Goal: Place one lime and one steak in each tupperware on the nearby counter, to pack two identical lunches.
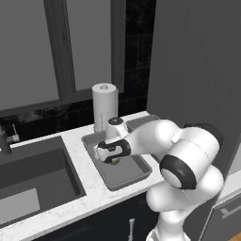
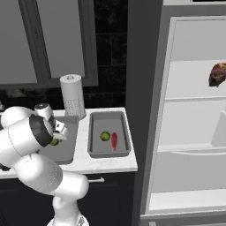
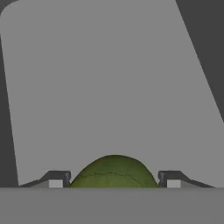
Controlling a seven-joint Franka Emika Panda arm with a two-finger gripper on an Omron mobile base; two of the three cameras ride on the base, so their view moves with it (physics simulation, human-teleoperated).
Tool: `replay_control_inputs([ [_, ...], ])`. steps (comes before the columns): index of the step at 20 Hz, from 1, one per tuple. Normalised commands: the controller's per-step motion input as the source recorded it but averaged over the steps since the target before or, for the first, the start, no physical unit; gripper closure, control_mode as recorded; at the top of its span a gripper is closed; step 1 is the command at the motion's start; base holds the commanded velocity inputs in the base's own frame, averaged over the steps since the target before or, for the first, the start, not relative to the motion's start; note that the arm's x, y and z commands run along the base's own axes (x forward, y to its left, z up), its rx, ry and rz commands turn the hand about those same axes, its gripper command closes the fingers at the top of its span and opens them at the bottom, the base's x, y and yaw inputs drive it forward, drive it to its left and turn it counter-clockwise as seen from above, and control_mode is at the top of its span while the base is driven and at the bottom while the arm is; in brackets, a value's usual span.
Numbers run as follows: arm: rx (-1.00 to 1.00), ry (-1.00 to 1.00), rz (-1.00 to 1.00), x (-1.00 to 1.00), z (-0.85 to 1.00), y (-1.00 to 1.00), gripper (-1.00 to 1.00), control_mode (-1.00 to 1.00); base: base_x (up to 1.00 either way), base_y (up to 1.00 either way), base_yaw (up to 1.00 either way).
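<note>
lime (image 3: 114, 171) btm cut by hand view edge, tool (image 1: 113, 159) tips visible either side of it, grip on lime unclear

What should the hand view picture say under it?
A green lime sits between the tool's fingertips above a grey tupperware.

A kitchen: stone counter (image 1: 89, 200) with sunken sink (image 1: 33, 174), paper towel roll (image 1: 104, 106), open fridge (image 2: 194, 114).
</note>
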Motion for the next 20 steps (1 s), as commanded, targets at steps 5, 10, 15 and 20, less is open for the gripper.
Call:
replay_control_inputs([
  [5, -0.02, 0.0, 0.0, 0.21, 0.02, 0.11, -1.0, -1.0, 0.0, 0.0, 0.0],
  [10, -0.05, 0.0, 0.0, 0.06, 0.12, 0.0, -1.0, -1.0, 0.0, 0.0, 0.0],
  [15, -0.07, 0.0, 0.03, -0.02, 0.46, -0.01, -1.0, -1.0, 0.0, 0.0, 0.0],
  [20, 0.0, 0.0, 0.06, -0.72, 0.75, -0.16, -1.0, -1.0, 0.0, 0.0, 0.0],
])
